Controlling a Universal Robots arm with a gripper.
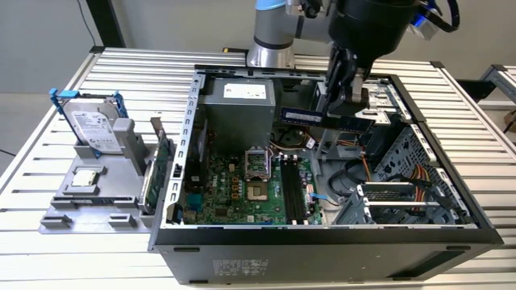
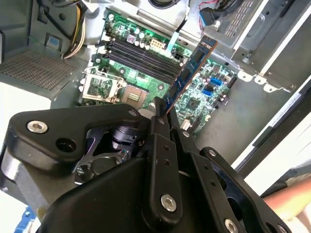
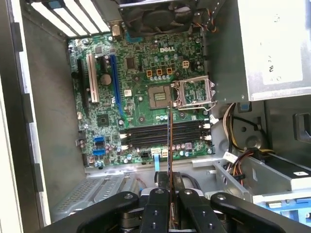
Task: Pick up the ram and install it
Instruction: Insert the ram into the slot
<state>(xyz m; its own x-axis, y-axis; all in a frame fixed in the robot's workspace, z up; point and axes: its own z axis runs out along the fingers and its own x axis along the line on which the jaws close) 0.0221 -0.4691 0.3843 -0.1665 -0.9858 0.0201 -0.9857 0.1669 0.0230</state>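
Observation:
The ram (image 1: pixel 310 116) is a thin blue stick held level above the open computer case (image 1: pixel 322 235), over its back half. My gripper (image 1: pixel 344 110) is shut on the middle part of it. In the second wrist view the ram (image 2: pixel 190 70) sticks out from between the black fingers (image 2: pixel 156 127) over the green motherboard (image 2: pixel 194 99). Edge-on in the first wrist view, the ram (image 3: pixel 169 141) crosses over the black memory slots (image 3: pixel 146 135) and hangs apart from them. The same memory slots (image 1: pixel 293 190) lie lower and nearer the case front in the exterior view.
On the exterior view's left, a grey holder (image 1: pixel 89 199) carries a silver hard drive in a blue frame (image 1: pixel 93 124), a green expansion card (image 1: pixel 161 162) and a small chip (image 1: pixel 83 177). Inside the case are a power supply (image 1: pixel 238 106), loose cables (image 1: pixel 367 169) and a metal drive cage (image 1: pixel 403 196).

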